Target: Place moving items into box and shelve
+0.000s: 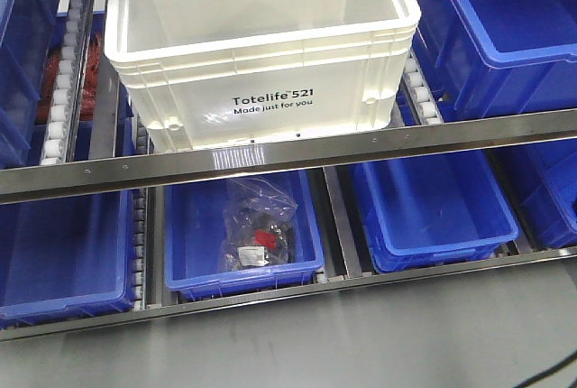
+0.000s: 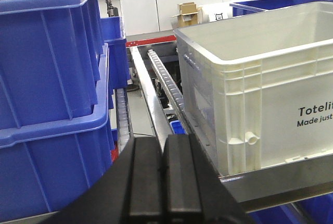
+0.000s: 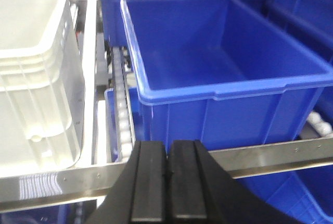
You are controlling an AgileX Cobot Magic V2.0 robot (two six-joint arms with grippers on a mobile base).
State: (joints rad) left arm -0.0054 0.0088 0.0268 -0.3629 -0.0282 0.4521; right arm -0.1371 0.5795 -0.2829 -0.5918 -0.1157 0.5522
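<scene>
Where the upper shelf level runs, one white box [image 1: 261,41] sitting on the roller rack, printed "Totelife 521 Made just for you", just ahead and to the right of the left gripper [image 2: 165,182] and ahead-left of the right gripper [image 3: 168,182]. Both grippers closed, black flat pads pressed together, nothing between them. No soft toys visible; box interior seen only in part, white walls and no contents showing.

Counted: one white crate; in the front view four blue bins [image 1: 243,244] on the lower level, and more blue bins to either side on the upper one. One clear plastic bag [image 1: 260,226] with small dark and red parts lying in the middle lower bin. Two stacked blue bins [image 2: 49,104] just left of the left gripper; one large open blue bin [image 3: 218,57] directly ahead of the right gripper.

Crate: hard smooth plastic, rectangular, ribbed rim, rounded corners. Bins: glossy blue plastic, tapered walls, rolled lips. Rack: polished steel rail [image 1: 288,158] across the front, rows of small white rollers [image 2: 166,81] along the lanes.

Grey floor below the rack; beyond, a white-walled room with cardboard boxes [image 2: 187,13] and ceiling strip lights
</scene>
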